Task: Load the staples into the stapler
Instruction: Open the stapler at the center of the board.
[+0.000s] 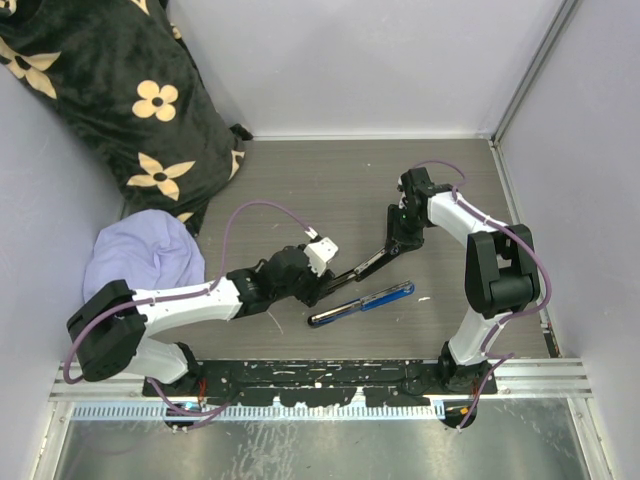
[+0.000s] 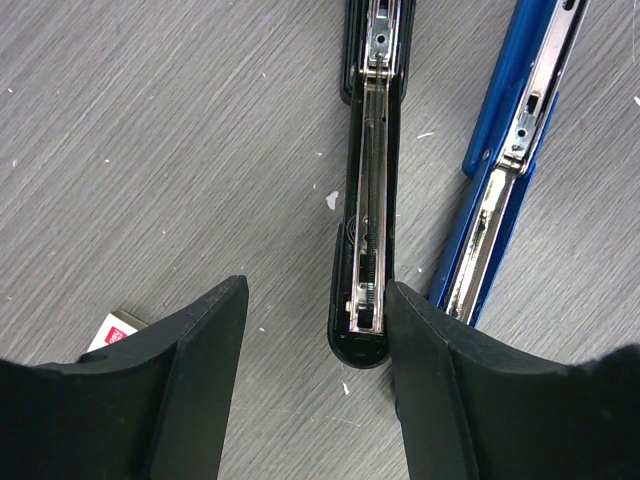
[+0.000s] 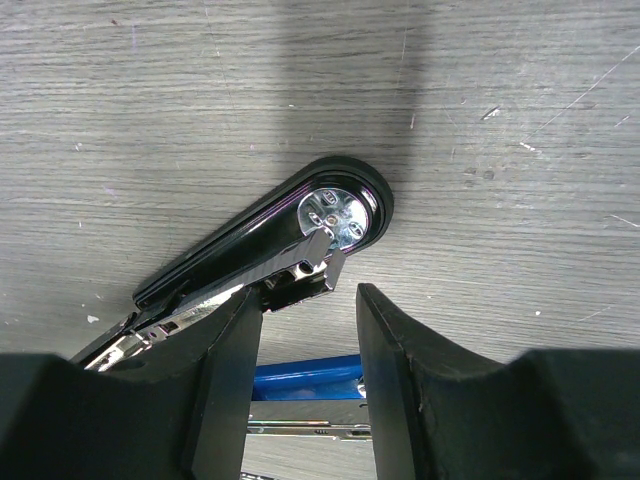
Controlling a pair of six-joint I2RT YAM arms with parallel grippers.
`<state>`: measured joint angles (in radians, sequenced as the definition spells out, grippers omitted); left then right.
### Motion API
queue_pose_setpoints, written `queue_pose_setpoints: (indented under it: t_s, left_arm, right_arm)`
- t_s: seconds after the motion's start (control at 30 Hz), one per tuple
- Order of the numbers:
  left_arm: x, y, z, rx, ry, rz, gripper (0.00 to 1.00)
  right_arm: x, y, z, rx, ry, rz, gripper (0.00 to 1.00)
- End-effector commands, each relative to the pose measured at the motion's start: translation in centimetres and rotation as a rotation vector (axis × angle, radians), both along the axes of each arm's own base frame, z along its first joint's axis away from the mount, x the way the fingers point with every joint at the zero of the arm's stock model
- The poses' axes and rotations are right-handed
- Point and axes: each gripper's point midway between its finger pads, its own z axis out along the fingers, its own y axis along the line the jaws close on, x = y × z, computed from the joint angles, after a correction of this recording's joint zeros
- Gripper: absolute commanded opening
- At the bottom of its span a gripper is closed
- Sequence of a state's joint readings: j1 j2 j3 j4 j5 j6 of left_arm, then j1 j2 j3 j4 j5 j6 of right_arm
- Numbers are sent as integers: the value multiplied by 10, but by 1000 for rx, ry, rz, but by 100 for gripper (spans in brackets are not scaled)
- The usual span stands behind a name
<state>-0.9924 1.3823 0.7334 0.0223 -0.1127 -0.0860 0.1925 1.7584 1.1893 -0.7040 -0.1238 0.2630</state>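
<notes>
Grey bench (image 1: 300, 190); staples box (image 2: 118, 328) lies just beside left end effector (image 2: 315, 288), spread wide over black stapler (image 2: 368, 200), channel lengthwise; right end effector (image 3: 308, 295) straddles stapler, grip undeterminable.

Black stapler (image 2: 368, 200) lies swung open, flat on the table, chrome magazine channel facing up, while the staples (image 2: 117, 328), a white box with red-pink label, lie apart from its rounded end, mostly hidden in the left-wrist view.
</notes>
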Motion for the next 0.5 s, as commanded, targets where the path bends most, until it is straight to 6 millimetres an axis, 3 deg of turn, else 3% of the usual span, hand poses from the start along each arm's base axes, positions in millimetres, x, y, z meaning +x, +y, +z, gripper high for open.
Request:
queue_pose_setpoints:
  t_s: [0.0,0.2,0.47]
  left_arm:
    - [4,3,0,-15,-14,28,59]
    - [8,6,-3,-15,-5,42,58]
    - [1,13,-37,34,40,34,57]
  right_arm:
    - [-3,-43,-38,-227,24,-8,48]
    - [-4,-41,-37,-218,22,-1,48]
    - [-4,-36,-33,-204,10,11,49]
